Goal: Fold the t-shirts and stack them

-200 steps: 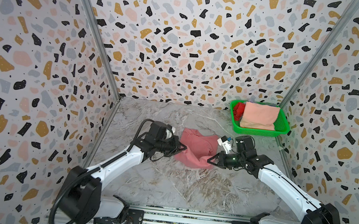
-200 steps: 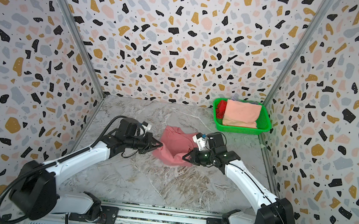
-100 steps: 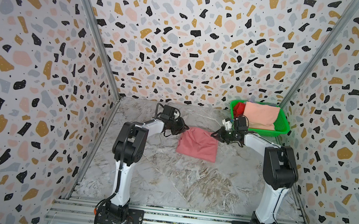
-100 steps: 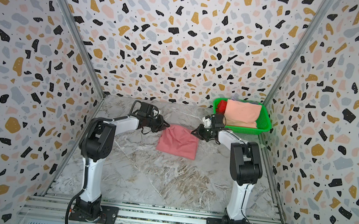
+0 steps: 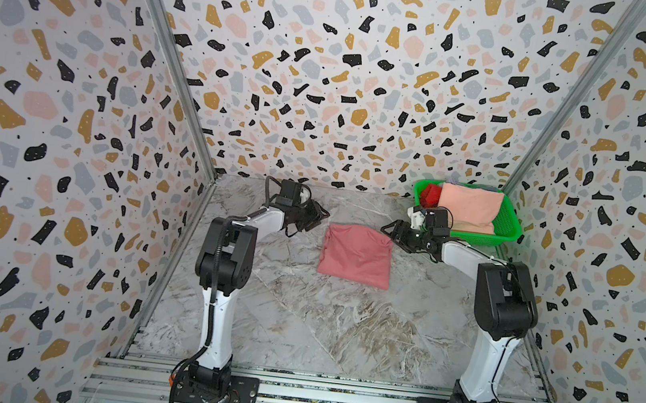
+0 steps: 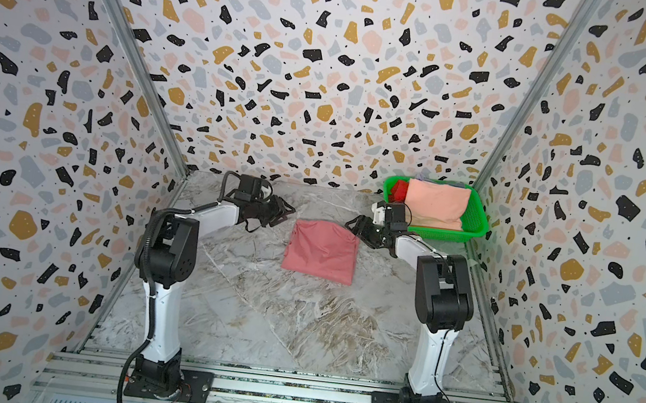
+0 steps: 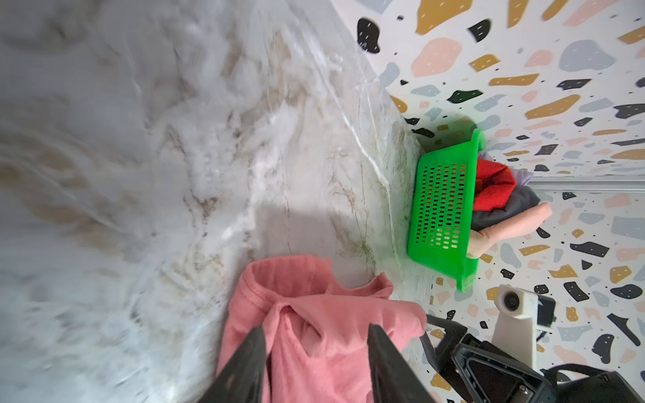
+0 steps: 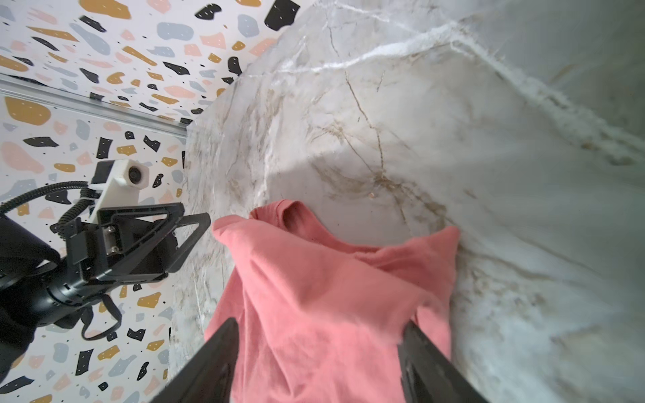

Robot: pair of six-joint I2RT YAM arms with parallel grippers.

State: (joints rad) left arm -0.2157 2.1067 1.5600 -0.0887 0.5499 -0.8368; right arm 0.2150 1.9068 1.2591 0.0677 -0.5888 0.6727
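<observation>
We saw the dusty rose-pink t-shirt lying on the marble tabletop as a folded, roughly square pad, between the two arms and toward the back. The left gripper stood just beside its far left corner and the right gripper just beside its far right corner. Both pairs of jaws stood apart. In the wrist views we saw cloth beyond the fingers but none pinched between them. The shirt's far edge was rumpled, with a loose peak by the collar. The pale peach t-shirt and the bright red t-shirt sat in the green mesh basket at the back right. We judged the step to be clearing the folded cloth. We should lift both grippers up and outward together, so that no fingertip catches a corner and drags the layers open, then flatten that rumpled edge before any further fold.
</observation>
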